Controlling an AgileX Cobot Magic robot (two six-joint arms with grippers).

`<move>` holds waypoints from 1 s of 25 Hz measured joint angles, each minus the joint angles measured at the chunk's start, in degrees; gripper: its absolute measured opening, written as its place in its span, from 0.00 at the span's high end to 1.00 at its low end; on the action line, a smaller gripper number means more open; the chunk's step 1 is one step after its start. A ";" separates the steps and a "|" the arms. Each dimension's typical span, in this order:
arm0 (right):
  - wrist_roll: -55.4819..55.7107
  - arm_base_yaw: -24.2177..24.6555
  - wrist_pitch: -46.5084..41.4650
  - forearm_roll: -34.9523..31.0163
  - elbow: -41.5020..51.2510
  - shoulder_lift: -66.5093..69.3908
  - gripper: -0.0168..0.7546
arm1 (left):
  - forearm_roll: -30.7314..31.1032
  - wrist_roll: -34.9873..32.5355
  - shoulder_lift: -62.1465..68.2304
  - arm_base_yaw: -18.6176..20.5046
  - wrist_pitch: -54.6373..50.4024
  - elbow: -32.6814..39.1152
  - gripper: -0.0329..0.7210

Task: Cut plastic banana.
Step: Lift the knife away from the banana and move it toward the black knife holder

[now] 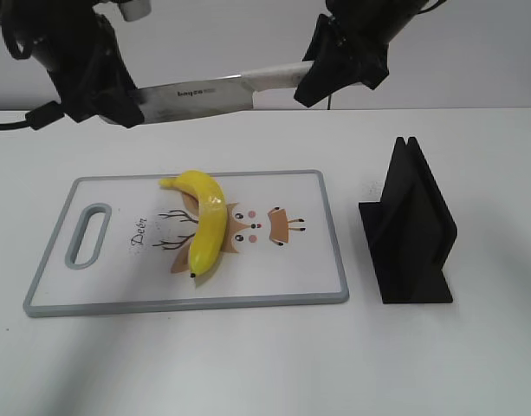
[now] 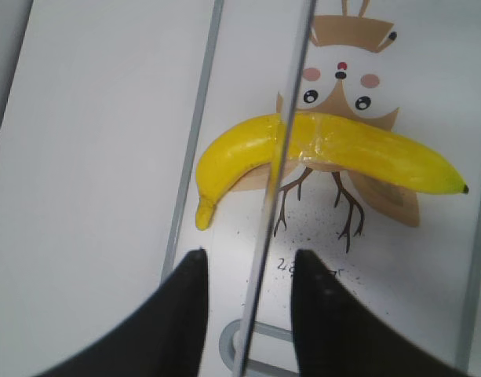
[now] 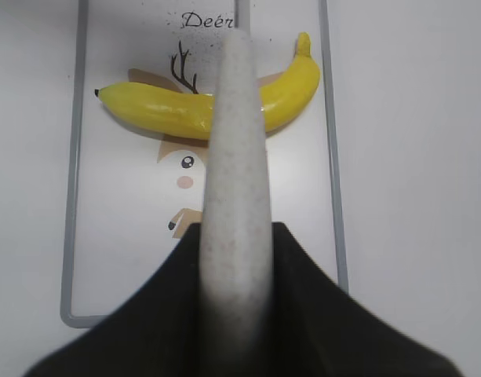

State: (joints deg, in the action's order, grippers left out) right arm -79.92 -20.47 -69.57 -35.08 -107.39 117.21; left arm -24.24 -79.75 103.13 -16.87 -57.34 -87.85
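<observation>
Our right fingers [image 3: 232,314] pinch the speckled handle of the knife [image 1: 204,94], held level high above the board; our left fingers [image 2: 248,306] straddle its blade tip, spread, apparently not touching. Below, the plastic banana [image 1: 204,227] lies on the deer-printed cutting board [image 1: 118,290] on the white tabletop [image 1: 265,364], a black stand [image 1: 408,230] beside it.

Two matte black robot arms. The left gripper [image 1: 105,104] and right gripper [image 1: 339,65] have angular, blocky black housings. A black cable [image 1: 22,117] trails from the left arm.
</observation>
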 joint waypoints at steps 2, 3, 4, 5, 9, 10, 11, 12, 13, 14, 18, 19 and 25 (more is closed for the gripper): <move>0.00 0.00 0.00 0.00 0.00 0.00 0.76 | 0.00 0.00 0.85 0.00 0.43 0.00 0.73; 0.00 0.00 0.00 0.10 0.00 0.00 0.76 | 0.00 0.00 1.25 0.00 0.54 0.00 0.83; 0.00 0.00 0.00 0.15 0.00 0.00 0.76 | 0.00 0.00 1.58 0.00 0.59 0.00 0.90; -0.04 0.00 0.06 0.37 0.00 0.00 0.76 | 0.00 -0.14 1.78 0.00 0.59 0.00 0.94; -0.22 0.00 0.17 0.61 -0.17 0.79 0.76 | 0.26 -0.70 2.19 0.00 0.89 0.00 0.97; -0.27 0.00 0.24 0.61 -0.23 1.12 0.76 | 0.49 -0.77 2.31 0.00 1.03 0.00 0.97; -0.33 0.00 0.24 0.56 -0.30 1.64 0.76 | 0.70 -0.85 2.60 0.00 1.03 0.00 0.97; -0.39 0.00 0.36 0.46 -0.36 2.20 0.76 | 0.82 -0.85 2.98 0.00 1.19 0.00 0.97; -0.43 0.00 0.36 0.46 -0.36 2.74 0.76 | 0.82 -0.85 3.69 0.00 1.22 0.00 0.97; -0.43 0.00 0.41 0.46 -0.36 3.52 0.76 | 0.82 -0.89 4.62 0.04 1.28 0.00 0.97; -0.43 0.00 0.41 1.55 -0.42 7.88 0.76 | 0.00 -0.89 10.00 0.04 1.83 0.00 0.97; -0.36 0.00 0.35 1.81 -0.46 9.46 0.76 | -0.24 -0.89 11.48 0.04 1.95 0.00 0.97; -0.22 0.21 0.39 2.56 -0.65 17.97 0.76 | -1.75 -1.05 19.98 0.19 2.63 -0.24 0.97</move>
State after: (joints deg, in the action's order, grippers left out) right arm -80.14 -20.25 -69.18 -32.52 -108.05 135.18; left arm -25.99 -80.80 123.11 -16.68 -54.71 -88.09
